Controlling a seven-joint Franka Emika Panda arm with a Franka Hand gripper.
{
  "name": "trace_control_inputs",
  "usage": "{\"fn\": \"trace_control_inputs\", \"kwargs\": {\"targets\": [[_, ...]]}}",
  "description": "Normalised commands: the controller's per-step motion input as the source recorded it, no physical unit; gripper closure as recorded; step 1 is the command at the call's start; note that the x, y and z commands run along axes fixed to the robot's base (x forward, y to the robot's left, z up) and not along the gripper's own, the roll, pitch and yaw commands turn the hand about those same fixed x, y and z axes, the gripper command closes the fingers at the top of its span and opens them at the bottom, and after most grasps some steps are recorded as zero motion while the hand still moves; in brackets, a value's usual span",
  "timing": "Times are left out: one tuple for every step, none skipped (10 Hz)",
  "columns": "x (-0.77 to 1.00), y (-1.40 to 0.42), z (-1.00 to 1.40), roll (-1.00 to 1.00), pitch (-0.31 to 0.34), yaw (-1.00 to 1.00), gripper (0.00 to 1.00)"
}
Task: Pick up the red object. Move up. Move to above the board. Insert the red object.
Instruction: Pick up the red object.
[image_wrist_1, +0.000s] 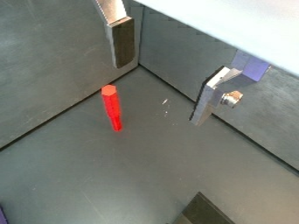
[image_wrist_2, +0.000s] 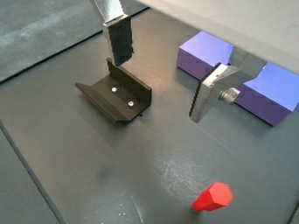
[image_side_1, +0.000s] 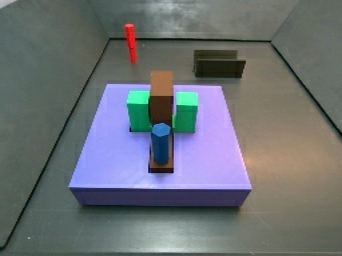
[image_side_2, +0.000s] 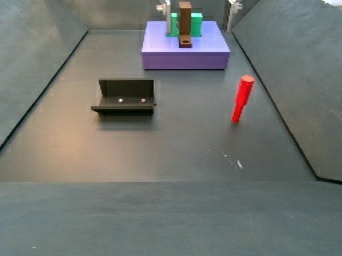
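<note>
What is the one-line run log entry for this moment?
gripper: jaws open, empty, above floor | red object: upright on floor, not grasped | board: apart from it

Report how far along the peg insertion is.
Nothing looks done yet. The red object stands upright on the floor, apart from the board. In hand: the gripper hangs open and empty above the floor near the peg. Left: grasp, lift, move above the board, insert.

You see the gripper (image_wrist_1: 160, 77) above the floor | fingers (image_wrist_1: 121, 42): flat silver plates, dark pads | one screw on a plate
</note>
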Motion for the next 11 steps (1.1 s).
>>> {"fn": "trace_control_inputs", "kwargs": {"targets": [[-0.54, 0.02, -0.20, 0.12, -0.011, -0.11, 0.00], [-0.68, 0.00, -0.41, 0.04, -0.096, -0.11, 0.00], [-0.77, 0.00, -0.46, 0.05, -0.139, -0.09, 0.00], [-0.76, 0.00, -0.48, 0.03, -0.154, -0.07, 0.00], [-0.72, 0.00, -0.48, 0.02, -0.173, -0.08, 0.00], [-0.67, 0.00, -0.54, 0.03, -0.204, -0.07, 0.00], [-0.62, 0.00, -0.52, 0.04, -0.196, -0.09, 0.00], [-0.59, 0.00, -0.48, 0.05, -0.179, -0.11, 0.00], [-0.34, 0.00, -0.42, 0.04, -0.107, -0.13, 0.00], [-0.03, 0.00, -0.33, 0.03, -0.067, -0.07, 0.00], [0.00, 0.05, -0.29, 0.07, -0.053, -0.03, 0.00]]}}
